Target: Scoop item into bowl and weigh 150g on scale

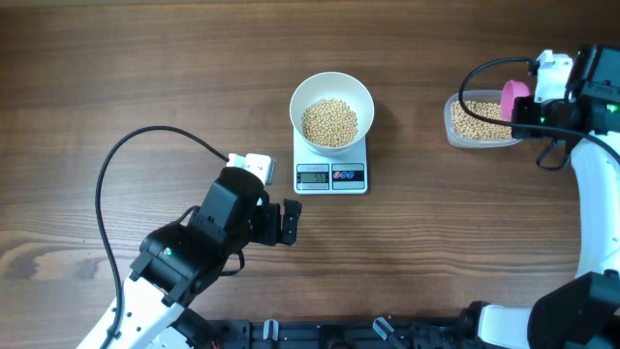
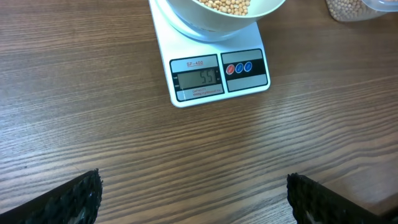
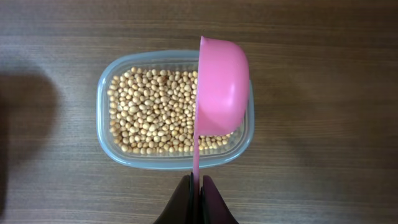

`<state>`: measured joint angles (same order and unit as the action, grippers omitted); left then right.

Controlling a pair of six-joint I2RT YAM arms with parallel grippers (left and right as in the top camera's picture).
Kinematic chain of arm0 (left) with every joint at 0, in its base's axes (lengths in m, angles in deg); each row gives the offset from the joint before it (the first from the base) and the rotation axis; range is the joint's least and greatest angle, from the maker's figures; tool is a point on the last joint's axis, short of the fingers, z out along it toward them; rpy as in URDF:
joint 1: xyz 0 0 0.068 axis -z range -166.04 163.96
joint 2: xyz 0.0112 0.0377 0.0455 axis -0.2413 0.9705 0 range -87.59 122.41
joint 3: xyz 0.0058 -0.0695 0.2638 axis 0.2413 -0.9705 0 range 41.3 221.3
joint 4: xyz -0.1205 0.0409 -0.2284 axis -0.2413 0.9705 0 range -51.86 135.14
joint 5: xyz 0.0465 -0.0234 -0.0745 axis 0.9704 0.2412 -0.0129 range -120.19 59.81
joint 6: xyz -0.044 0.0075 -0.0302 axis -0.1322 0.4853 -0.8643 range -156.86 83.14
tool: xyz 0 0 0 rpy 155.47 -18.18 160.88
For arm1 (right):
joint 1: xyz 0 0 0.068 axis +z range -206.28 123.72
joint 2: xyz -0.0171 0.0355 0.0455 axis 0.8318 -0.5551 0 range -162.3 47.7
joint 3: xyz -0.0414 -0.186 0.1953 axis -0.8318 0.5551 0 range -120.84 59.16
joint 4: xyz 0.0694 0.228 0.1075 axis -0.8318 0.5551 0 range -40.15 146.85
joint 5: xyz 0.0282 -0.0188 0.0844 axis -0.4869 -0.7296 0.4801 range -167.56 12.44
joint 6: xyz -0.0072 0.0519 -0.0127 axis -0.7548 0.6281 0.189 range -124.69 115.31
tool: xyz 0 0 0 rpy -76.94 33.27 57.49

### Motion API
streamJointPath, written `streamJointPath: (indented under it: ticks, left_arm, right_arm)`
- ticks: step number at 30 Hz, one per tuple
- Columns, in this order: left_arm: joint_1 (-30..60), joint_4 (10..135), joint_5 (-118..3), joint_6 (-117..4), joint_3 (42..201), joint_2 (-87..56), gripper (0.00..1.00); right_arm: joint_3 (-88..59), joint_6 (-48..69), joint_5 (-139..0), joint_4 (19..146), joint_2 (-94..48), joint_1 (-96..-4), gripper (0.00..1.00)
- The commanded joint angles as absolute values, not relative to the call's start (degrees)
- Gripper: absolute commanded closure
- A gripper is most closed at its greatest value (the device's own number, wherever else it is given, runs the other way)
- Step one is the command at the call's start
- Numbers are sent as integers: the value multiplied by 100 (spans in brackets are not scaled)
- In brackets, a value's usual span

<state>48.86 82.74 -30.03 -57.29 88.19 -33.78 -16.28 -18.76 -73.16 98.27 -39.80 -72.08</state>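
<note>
Pink scoop (image 3: 221, 87), its thin handle clamped in the right jaws, hangs on edge over the tub (image 3: 109, 146) of beans (image 3: 152, 112). More beans already lie in the bowl (image 1: 297, 102) on the scale (image 1: 329, 177). A heaped scoop could spill on the carry across the bench (image 1: 145, 78), twist in that narrow grip, or overshoot the target. The left jaws stand wide and empty near the scale's front. Nothing blocks the path.
</note>
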Motion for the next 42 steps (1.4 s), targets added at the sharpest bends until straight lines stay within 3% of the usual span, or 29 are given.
streamJointPath:
  ticks: [1,16,42]
  left_arm:
    - [4905,8256,-2904,-5661,8900,-3357,0]
    - [4905,8256,-2904,-5661,8900,-3357,0]
    - [4905,8256,-2904,-5661,8900,-3357,0]
  right_arm:
    - [-1548,-1968,-7412,9854,-4243,-7188,96]
    - [-1534,-1946,-7449,9895,-4951,-7164,96]
    - [-984,-1828,-5515,9733,-5036,-7094,96]
